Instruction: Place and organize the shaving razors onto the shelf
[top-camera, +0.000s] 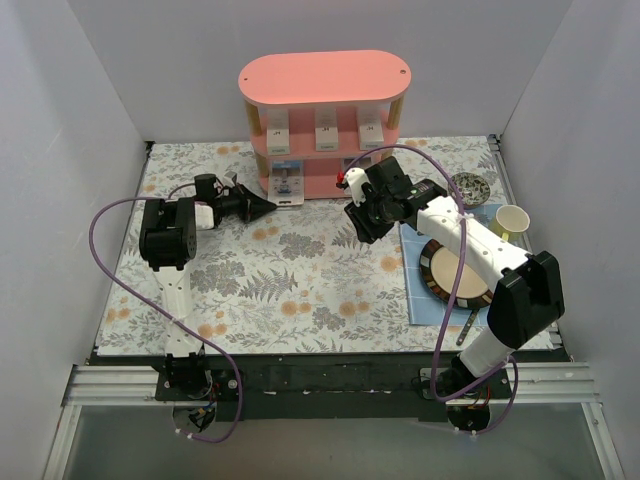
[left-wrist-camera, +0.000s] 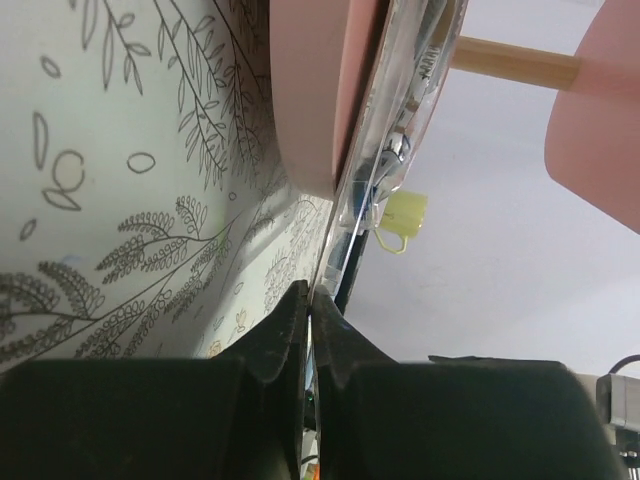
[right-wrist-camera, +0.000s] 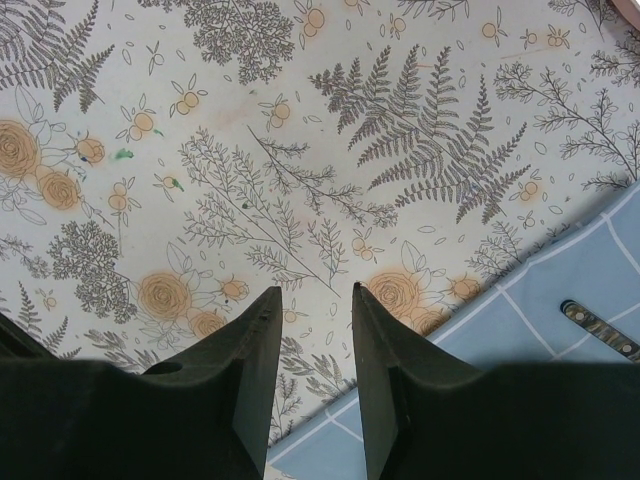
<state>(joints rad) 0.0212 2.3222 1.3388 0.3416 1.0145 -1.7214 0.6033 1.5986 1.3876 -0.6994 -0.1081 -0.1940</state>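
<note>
The pink three-tier shelf (top-camera: 325, 78) stands at the back centre. Three white razor boxes (top-camera: 327, 127) stand side by side on its middle tier. A clear blister pack with a blue card (top-camera: 288, 181) is at the left of the bottom tier. My left gripper (top-camera: 268, 204) is shut on its near edge. In the left wrist view the left gripper (left-wrist-camera: 310, 300) pinches the pack (left-wrist-camera: 400, 140), which lies against the pink tier's rim (left-wrist-camera: 310, 90). A second blister pack (top-camera: 352, 164) is partly hidden behind my right arm. My right gripper (top-camera: 364, 228) is open and empty; in its wrist view the right gripper (right-wrist-camera: 315, 292) hangs over the floral cloth.
A blue mat (top-camera: 420, 300) at the right carries a dark-rimmed plate (top-camera: 455, 272) and a piece of cutlery (top-camera: 470, 325). A yellow cup (top-camera: 512, 221) and a small patterned bowl (top-camera: 468, 186) stand behind it. White walls enclose the table.
</note>
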